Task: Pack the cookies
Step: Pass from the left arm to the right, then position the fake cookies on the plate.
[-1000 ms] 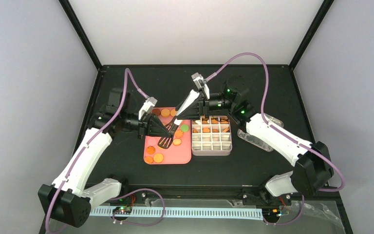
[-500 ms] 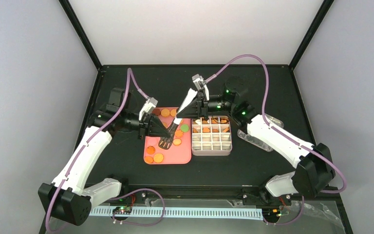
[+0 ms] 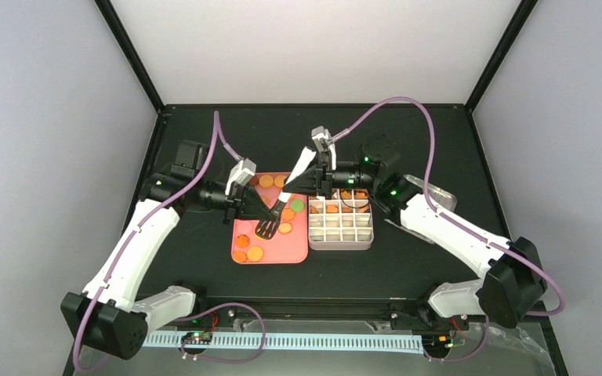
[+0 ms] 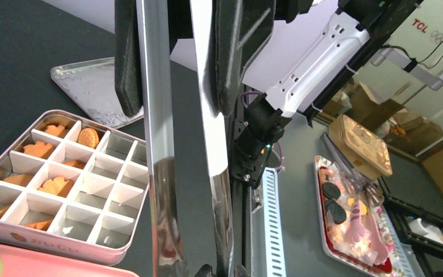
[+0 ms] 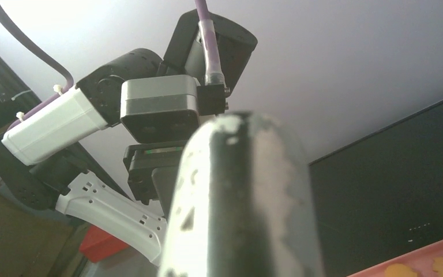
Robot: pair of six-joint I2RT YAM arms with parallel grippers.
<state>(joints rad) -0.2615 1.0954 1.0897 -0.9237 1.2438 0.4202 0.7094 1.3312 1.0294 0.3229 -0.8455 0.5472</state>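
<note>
My left hand (image 4: 181, 69) is clamped narrow on the tongs (image 4: 160, 173). In its wrist view the black fingers (image 4: 128, 63) press against the two metal arms, which run upright between them. From above, the tongs slant down to the left and their dark slotted heads hang over the pink tray (image 3: 278, 251), among the loose cookies (image 3: 255, 253).

My right hand (image 3: 307, 182) sits at the upper part of the same handle. Its wrist view is filled by the rounded metal end, so I cannot tell whether its fingers are gripping or slack.

The tray holds orange cookies at its near left corner, a few more at its far edge, and one green and two orange just beside the heads.

Touching the tray on the right is the divided tin (image 3: 341, 244). Its far rows hold orange cookies, and one round browner cookie shows in the left wrist view. The near cells have nothing in them.

Beyond the tin, near my right arm, a flat silvery tray (image 4: 89, 86) lies on the black bench (image 3: 407, 141).
</note>
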